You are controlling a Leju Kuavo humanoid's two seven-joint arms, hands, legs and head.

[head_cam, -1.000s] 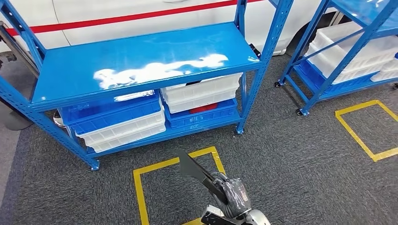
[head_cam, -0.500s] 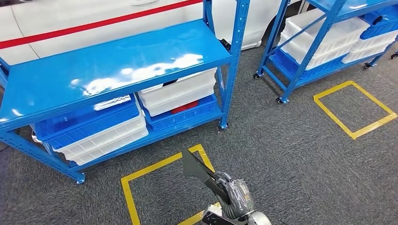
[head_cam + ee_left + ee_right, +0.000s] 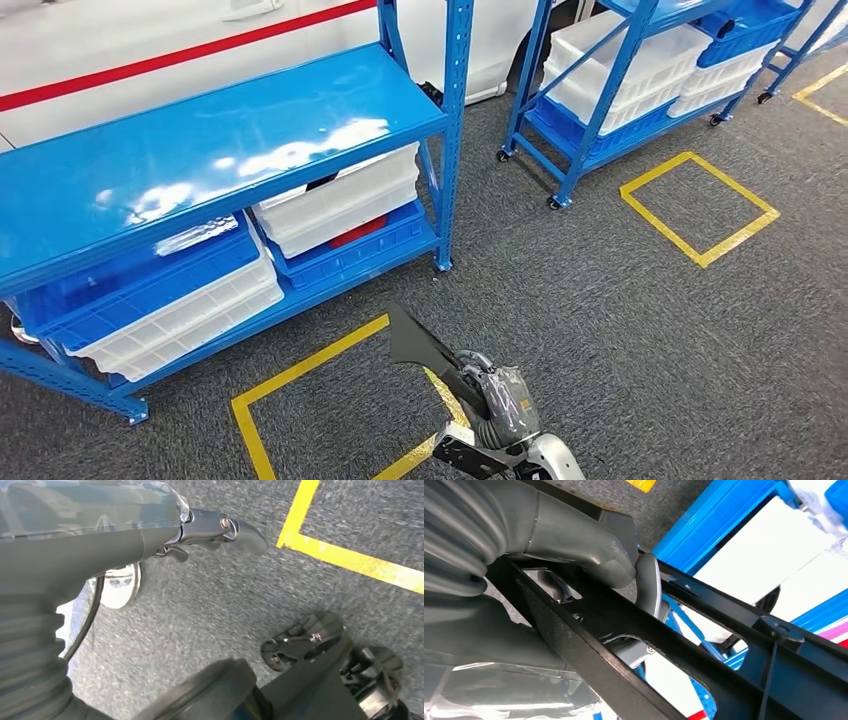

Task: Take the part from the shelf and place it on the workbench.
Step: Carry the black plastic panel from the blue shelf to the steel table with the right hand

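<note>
Grey carpet [image 3: 640, 330] marked with yellow tape squares [image 3: 698, 208] is lying below while the right hand [image 3: 500, 405] is clutching the black part [image 3: 425, 355], keeping it raised clear of the blue shelf rack [image 3: 200, 150] for carrying; the left hand [image 3: 220, 530] is hanging with nothing in it, fingers seemingly curled.

- Shelf [image 3: 200, 130]: glossy bright blue.
- Bins [image 3: 340, 200]: white, stacked with blue ones.
- Floor [image 3: 620, 330]: speckled dark grey carpet with yellow tape squares [image 3: 697, 207].
- Part [image 3: 425, 352]: matte black.
- Right hand [image 3: 503, 404]: grey under clear wrap.
</note>
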